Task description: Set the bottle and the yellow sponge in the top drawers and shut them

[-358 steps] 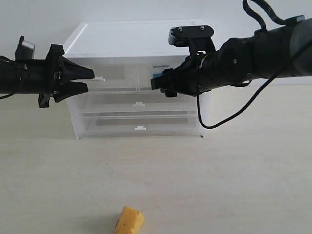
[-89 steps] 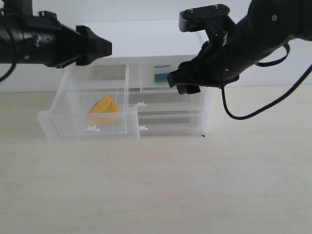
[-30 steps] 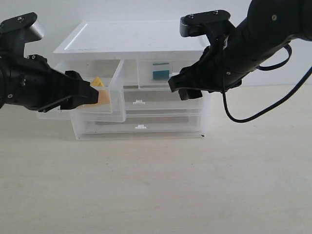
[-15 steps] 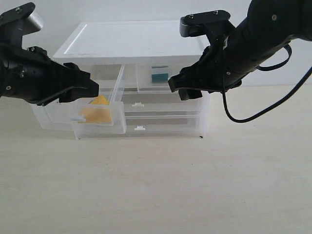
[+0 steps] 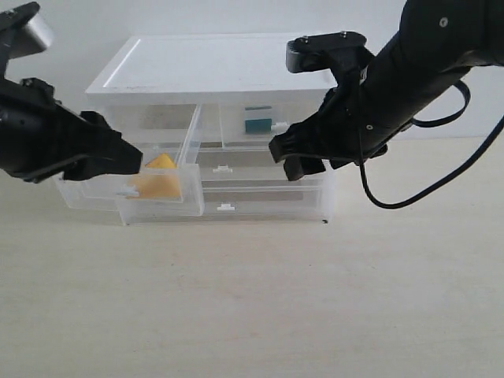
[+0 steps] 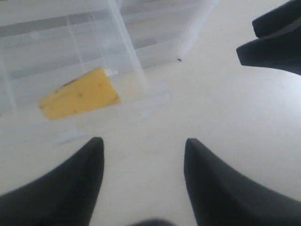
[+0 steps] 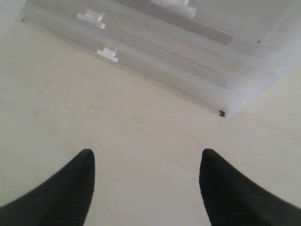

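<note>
The yellow sponge lies in the left top drawer, out askew by the counter's far edge. The bottle (teal label) is in the right top drawer. The left gripper and right gripper gape empty; closing remains.

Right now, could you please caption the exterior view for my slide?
Sponge in the skewed, part-open left drawer, bottle in the right drawer; left gripper and right gripper open.

The bottle shows only as a teal patch behind the right top drawer's cloudy front, its cap indistinct. The yellow sponge looks hazy through the left top drawer's wall. The right gripper masks the cabinet's right end.
</note>
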### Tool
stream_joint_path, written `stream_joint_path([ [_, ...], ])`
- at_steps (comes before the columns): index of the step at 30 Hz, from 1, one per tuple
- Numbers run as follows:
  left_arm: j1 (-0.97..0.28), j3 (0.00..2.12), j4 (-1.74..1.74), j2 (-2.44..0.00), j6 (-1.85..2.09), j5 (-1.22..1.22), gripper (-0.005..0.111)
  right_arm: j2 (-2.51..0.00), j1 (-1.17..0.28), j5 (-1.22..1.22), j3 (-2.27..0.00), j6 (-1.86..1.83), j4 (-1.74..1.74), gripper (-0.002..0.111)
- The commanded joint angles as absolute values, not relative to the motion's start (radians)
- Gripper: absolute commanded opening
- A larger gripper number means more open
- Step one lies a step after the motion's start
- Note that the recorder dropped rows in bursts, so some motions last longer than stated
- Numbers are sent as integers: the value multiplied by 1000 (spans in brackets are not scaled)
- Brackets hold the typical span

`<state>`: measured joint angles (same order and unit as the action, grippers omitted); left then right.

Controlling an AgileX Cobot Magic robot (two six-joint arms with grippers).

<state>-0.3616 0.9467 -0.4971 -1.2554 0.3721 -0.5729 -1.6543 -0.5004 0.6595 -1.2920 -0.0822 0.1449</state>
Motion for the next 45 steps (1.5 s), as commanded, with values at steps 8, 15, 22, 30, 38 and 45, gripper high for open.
stream_joint_path([
  [8,-360,911,50,-1074,-34,-789,47,-1652,-744,722,-1288,-443,564,30],
  [15,-360,824,41,-1117,-40,-624,4,-1751,-799,538,-1288,-380,565,0],
  [22,-360,824,41,-1318,-40,-491,4,-1838,-797,336,-1288,-380,534,0],
  [30,-360,829,41,-1395,-40,-305,4,-1836,-731,234,-1305,-380,519,0],
  [38,-360,877,34,-1410,-40,-299,4,-1834,-697,173,-1319,-384,517,0],
  [45,-360,894,43,-1410,-40,-254,4,-1803,-697,139,-1319,-391,517,0],
])
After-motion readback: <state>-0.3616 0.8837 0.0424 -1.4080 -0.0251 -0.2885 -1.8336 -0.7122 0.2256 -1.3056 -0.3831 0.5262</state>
